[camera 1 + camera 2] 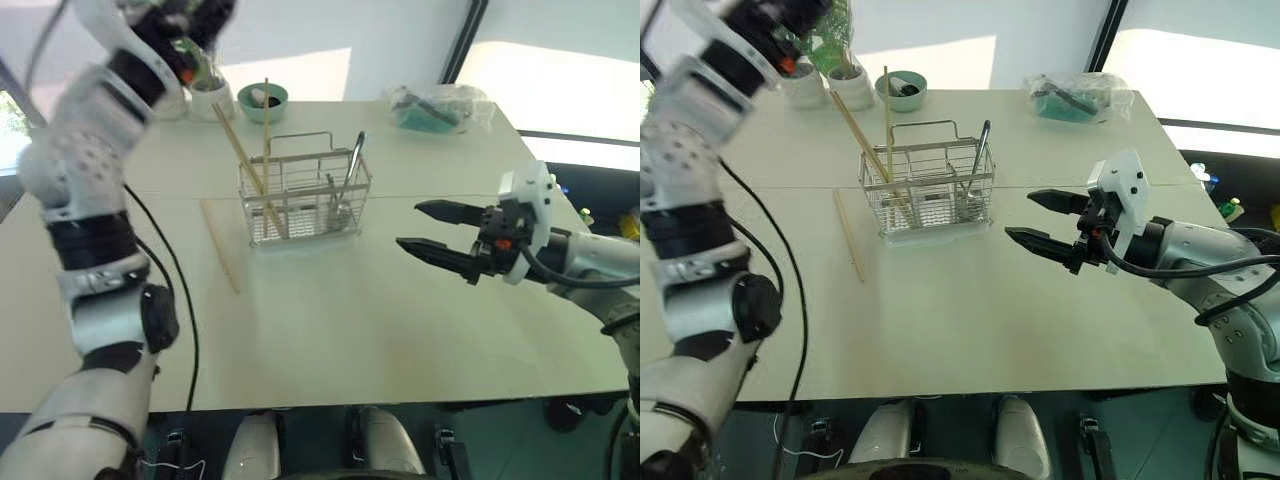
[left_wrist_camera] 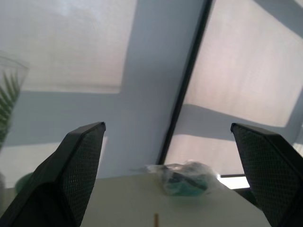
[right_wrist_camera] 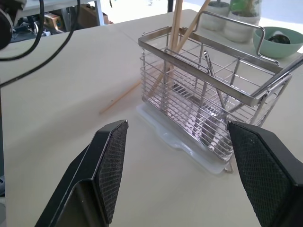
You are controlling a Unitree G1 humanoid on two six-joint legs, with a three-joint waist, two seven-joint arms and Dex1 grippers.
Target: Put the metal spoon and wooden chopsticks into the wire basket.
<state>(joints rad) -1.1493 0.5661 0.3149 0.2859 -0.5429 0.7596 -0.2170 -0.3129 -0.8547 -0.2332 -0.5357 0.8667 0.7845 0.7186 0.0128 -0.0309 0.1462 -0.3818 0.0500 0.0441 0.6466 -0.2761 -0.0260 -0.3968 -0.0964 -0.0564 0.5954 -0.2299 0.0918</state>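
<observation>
While two wooden chopsticks (image 1: 252, 160) and the metal spoon (image 1: 350, 175) already stand in the wire basket (image 1: 305, 200) near the tabletop's middle, one light, stiff stick (image 1: 220, 246) lies flat beside it; I would pinch its middle. Left gripper (image 2: 170, 156) and right gripper (image 1: 432, 232) are wide open, empty.

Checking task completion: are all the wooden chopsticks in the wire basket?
No. Two stand in the wire basket; one chopstick lies on the table beside it.

Bare table (image 1: 400, 330) fronts the wire basket (image 1: 305, 200); chopsticks (image 1: 250, 150) crowd its left.
</observation>
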